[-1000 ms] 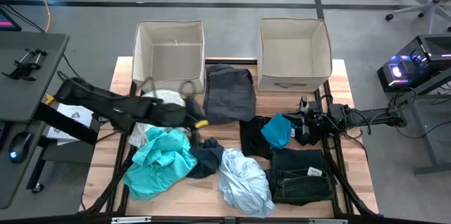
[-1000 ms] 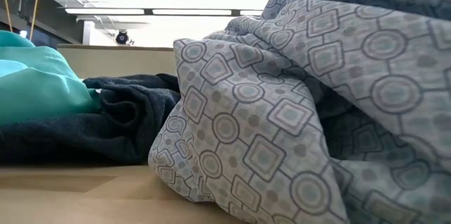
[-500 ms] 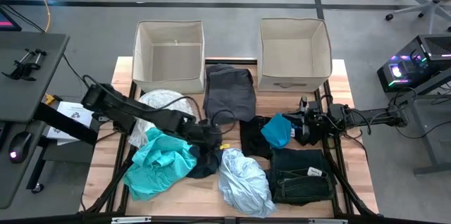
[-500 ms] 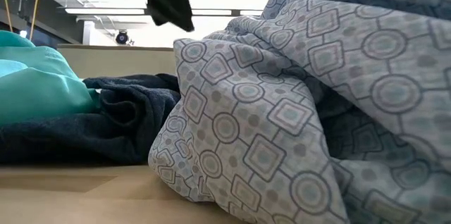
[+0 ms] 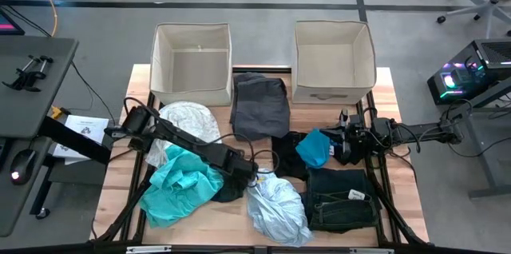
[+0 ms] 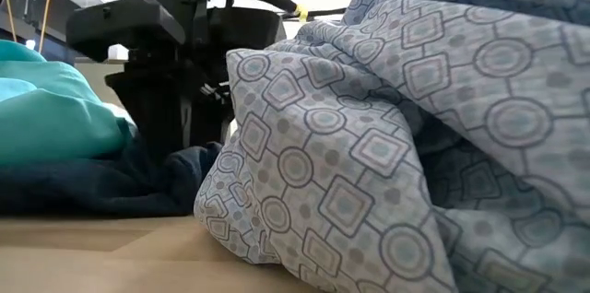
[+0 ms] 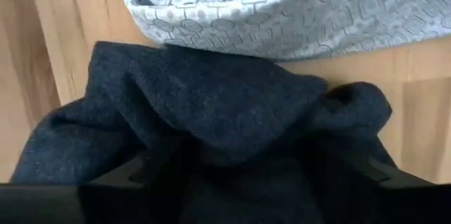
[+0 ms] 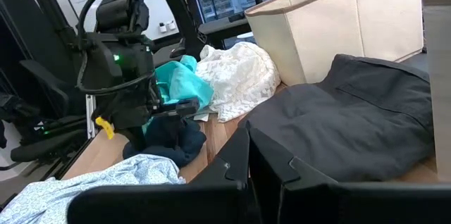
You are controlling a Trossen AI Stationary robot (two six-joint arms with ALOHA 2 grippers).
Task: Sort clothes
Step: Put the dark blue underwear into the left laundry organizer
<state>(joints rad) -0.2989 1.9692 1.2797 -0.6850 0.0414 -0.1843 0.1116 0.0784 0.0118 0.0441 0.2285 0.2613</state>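
My left gripper (image 5: 242, 172) stands open low over a navy garment (image 7: 232, 111) in the middle of the table. The garment lies between a teal garment (image 5: 180, 182) and a pale blue patterned one (image 5: 275, 206). The gripper's two fingers stand on either side of a raised hump of the navy cloth. A white lacy garment (image 5: 188, 118) lies before the left bin, with a dark grey one (image 5: 259, 106) beside it. My right gripper (image 5: 342, 144) waits shut at the right, next to a small blue garment (image 5: 314, 148). My left gripper comes from above, pointing down, with its open fingers (image 7: 134, 175) on both sides of the navy garment's bunched hump (image 7: 211, 132). I cannot tell whether they touch the cloth. The garment lies slack on the table.
Two beige fabric bins (image 5: 192, 26) (image 5: 334, 24) stand at the table's far edge. A black garment (image 5: 287, 158) and dark denim (image 5: 339, 198) lie at the near right. A desk with papers stands left of the table.
My left gripper has gone from beside the white garment toward the table's near edge, and down onto the navy garment. In the low view it has dropped from the top edge to cloth level. The clothes have stayed where they were.
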